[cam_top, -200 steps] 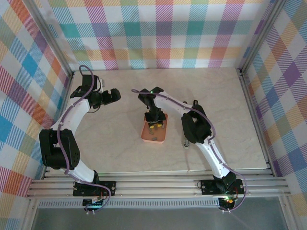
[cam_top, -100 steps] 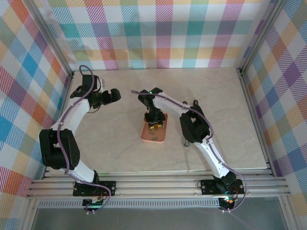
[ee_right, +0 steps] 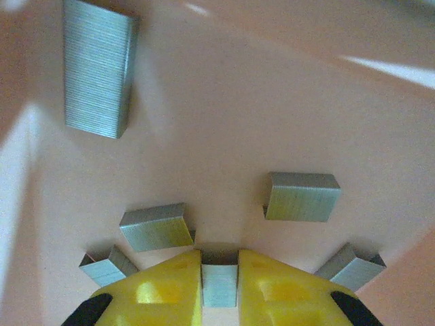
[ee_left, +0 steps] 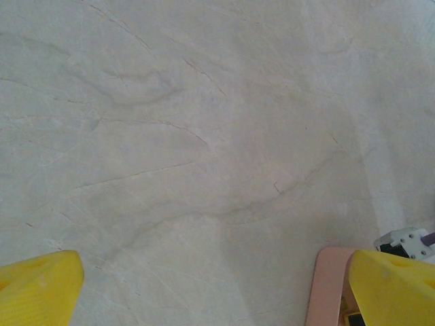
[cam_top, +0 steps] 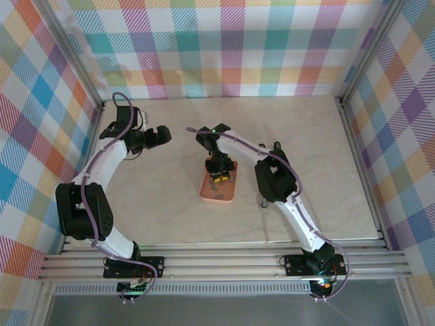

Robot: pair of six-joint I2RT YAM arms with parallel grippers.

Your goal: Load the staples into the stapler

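In the pink tray (cam_top: 207, 195), right at my fingertips, lies the staple strip (ee_right: 219, 284) that matters: a short grey block straight between the yellow pads of my right gripper (ee_right: 219, 270), which have closed in to touch it on both sides. Its long axis I cannot judge, since my fingertips hide most of it. The move I expect is a straight lift. The other staples (ee_right: 156, 227) crowd close: one just to each side of my fingers, one further right, and a long strip well up to the left, so a neighbour could get nudged. My left gripper (ee_left: 217, 292) hangs spread wide with nothing in it, over bare table (ee_left: 204, 136) beside the tray's corner, far less handy than my right
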